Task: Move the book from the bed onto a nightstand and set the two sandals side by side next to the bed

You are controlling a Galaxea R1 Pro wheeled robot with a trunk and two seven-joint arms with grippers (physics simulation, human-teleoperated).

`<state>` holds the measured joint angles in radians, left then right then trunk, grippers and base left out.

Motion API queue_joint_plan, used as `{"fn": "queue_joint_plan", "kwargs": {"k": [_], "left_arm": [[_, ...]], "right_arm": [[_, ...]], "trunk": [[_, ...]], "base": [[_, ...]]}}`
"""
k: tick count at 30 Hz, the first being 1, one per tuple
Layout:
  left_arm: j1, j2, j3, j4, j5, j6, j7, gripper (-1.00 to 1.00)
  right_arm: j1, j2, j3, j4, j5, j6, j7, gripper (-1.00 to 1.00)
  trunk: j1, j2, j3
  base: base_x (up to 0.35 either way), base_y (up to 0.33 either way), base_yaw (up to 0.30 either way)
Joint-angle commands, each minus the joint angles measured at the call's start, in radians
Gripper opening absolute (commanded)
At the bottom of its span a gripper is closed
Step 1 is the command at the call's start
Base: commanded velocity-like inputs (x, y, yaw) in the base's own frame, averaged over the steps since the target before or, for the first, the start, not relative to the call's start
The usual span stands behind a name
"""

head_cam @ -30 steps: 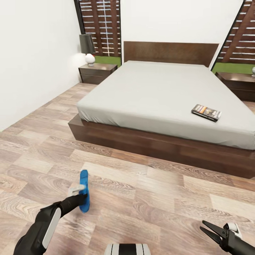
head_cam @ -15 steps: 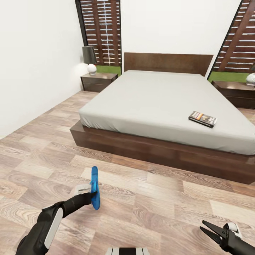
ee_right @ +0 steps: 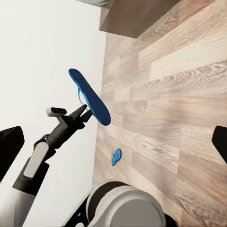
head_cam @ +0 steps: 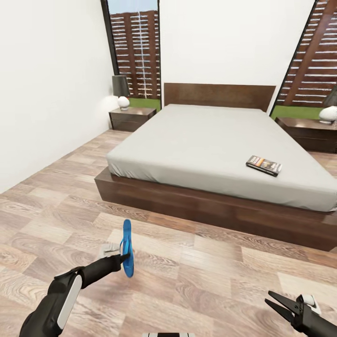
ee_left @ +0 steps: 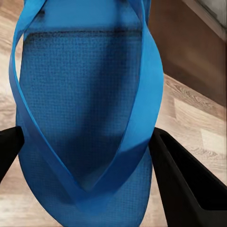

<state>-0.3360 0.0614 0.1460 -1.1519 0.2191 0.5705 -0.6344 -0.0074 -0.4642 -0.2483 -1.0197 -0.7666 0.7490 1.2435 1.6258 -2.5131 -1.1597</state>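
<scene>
Right gripper: seen at the near right of the head view, low over the wood floor, its two dark fingers spread apart with nothing between them.
Left gripper: closed around a blue sandal, which is held on edge, clear of the floor; in the left wrist view the sole and straps are seen between the two black fingers.
Second sandal: seen in the right wrist view as a small blue shape lying on the floor close to the robot's base.
Bed: set beyond the held sandal, grey mattress on a dark frame, headboard against the far wall.
Book: laid flat on the mattress, near its right front part.
Nightstands: one at the left of the headboard with a lamp on top; one at the right, also bearing a lamp.
</scene>
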Motion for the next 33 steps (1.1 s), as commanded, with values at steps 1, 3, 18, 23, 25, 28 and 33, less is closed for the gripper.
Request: {"fn": "queue_joint_plan", "kwargs": {"k": [1, 3, 18, 23, 25, 28, 33], "left_arm": [[0.000, 0.000, 0.001, 0.000, 0.003, 0.006, -0.004, -1.00], [0.001, 0.000, 0.001, 0.000, 0.003, 0.006, -0.006, -1.00], [0.002, -0.002, 0.000, 0.000, 0.004, 0.007, -0.008, -1.00], [0.002, -0.003, 0.000, 0.004, 0.009, 0.008, -0.012, -1.00], [0.003, -0.003, 0.000, 0.011, 0.009, 0.007, -0.013, -1.00], [0.006, -0.003, 0.000, 0.042, 0.009, 0.005, -0.012, -1.00], [0.010, 0.001, 0.000, 0.111, 0.005, -0.002, -0.011, -1.00]], "right_arm": [[0.000, 0.000, -0.002, -0.001, -0.005, 0.007, 0.002, 1.00], [0.000, 0.000, -0.012, 0.001, -0.005, 0.006, 0.003, 1.00], [-0.001, 0.001, -0.063, -0.003, -0.007, 0.007, 0.002, 1.00], [0.000, 0.001, -0.063, -0.005, -0.005, 0.005, 0.002, 1.00], [0.000, 0.001, -0.063, -0.005, -0.001, 0.004, -0.001, 1.00], [-0.001, 0.003, -0.062, -0.001, 0.013, 0.002, -0.022, 1.00], [0.000, 0.008, -0.057, 0.004, 0.188, -0.015, -0.225, 1.00]], "trunk": [[-0.001, 0.000, 0.003], [-0.001, 0.000, 0.011], [-0.008, 0.004, 0.069], [-0.010, 0.005, 0.088], [-0.011, 0.006, 0.096], [-0.013, 0.006, 0.108], [-0.015, 0.007, 0.127]], "base": [[0.000, 0.000, 0.000], [0.000, 0.000, 0.000], [0.000, 0.000, 0.000], [0.000, 0.000, 0.000], [0.000, 0.000, 0.000], [0.000, 0.000, 0.000], [0.000, 0.000, 0.000]]}}
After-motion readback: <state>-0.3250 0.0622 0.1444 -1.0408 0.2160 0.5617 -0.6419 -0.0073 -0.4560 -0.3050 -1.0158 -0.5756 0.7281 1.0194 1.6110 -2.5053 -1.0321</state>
